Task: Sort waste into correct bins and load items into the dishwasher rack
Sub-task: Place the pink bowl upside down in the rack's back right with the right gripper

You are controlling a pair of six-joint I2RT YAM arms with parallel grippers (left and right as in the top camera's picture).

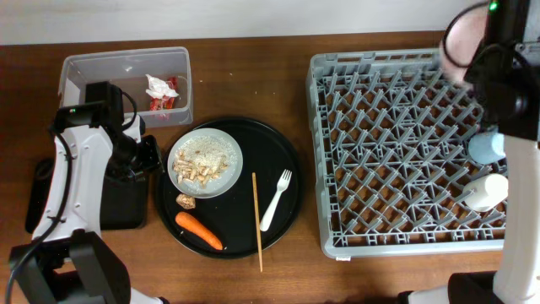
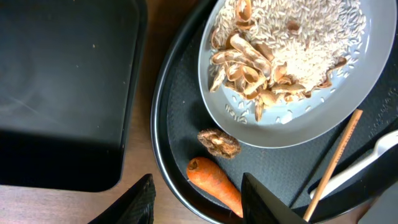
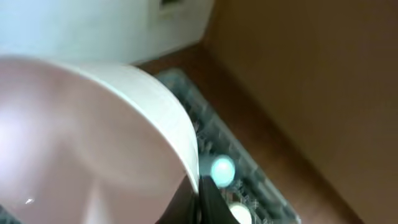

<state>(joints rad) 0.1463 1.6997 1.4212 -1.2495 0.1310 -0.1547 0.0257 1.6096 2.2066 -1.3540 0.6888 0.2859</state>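
**Bowl aloft, waste still on tray**

Clamped in right gripper (image 1: 469,57): bowl (image 3: 93,137), raised over far right corner of rack (image 1: 396,152). Standing in rack's right side: blue cup (image 1: 485,148), cream cup (image 1: 488,192). Spread apart and empty over edge of round tray (image 2: 168,155): left gripper (image 2: 199,208), near carrot (image 2: 214,183), lump (image 2: 219,143) and plate (image 2: 323,106) of rice. In tub (image 1: 80,67): wrapper (image 1: 160,93).

Plate (image 1: 237,162) on tray (image 1: 278,152), left of rack (image 1: 396,152)

Grey plate (image 2: 292,129), carrot (image 2: 214,185), brown lump (image 2: 219,143)
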